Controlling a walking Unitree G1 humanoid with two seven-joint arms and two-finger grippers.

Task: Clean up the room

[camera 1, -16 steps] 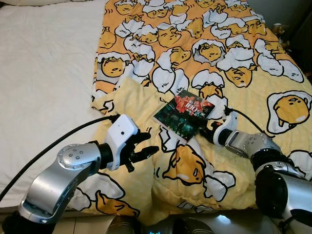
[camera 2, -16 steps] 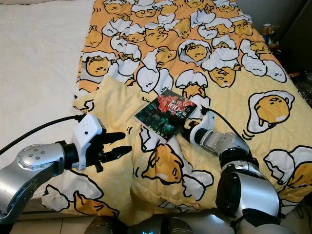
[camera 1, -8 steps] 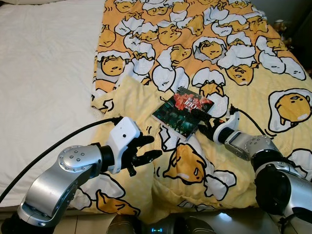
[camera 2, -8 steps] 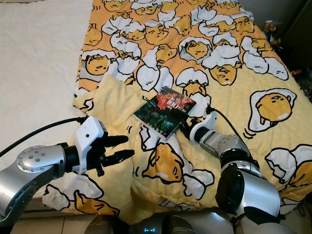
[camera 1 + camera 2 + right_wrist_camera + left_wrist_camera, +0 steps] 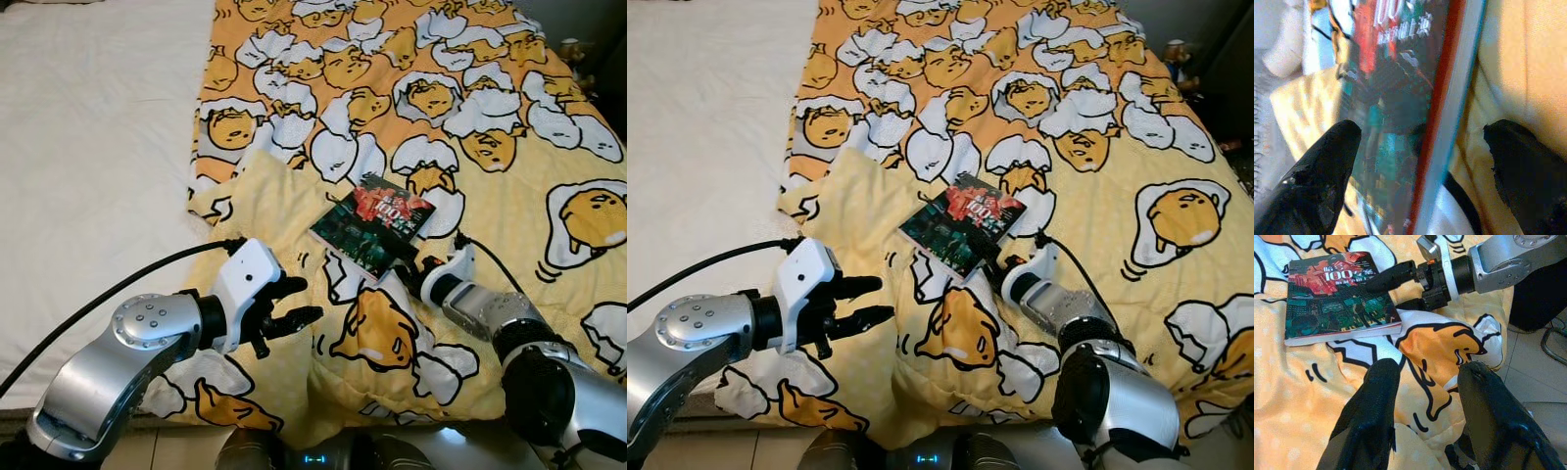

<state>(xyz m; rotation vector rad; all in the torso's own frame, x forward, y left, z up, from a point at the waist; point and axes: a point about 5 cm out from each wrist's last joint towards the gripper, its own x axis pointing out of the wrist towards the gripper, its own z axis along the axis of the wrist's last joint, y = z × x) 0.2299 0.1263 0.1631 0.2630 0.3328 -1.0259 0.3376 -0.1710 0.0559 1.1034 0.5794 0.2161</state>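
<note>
Right wrist view: the right hand point(image 5: 409, 264) had its fingers spread wide, straddling the near edge of the book point(image 5: 372, 225).
Book: lay flat on the egg-print quilt point(image 5: 509, 108), near the bed's foot.
Risk: soft, rumpled quilt might let the book slide away or get cloth pinched.
Left hand point(image 5: 294, 301): open, hovering beside.
Surroundings: white sheet point(image 5: 88, 147).

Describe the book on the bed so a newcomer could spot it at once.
On the bed, find the yellow blanket printed with cartoon eggs. Near its front edge lies a thin paperback book, the right gripper at its corner. Its dark red-and-green cover stands out against the yellow.
</note>
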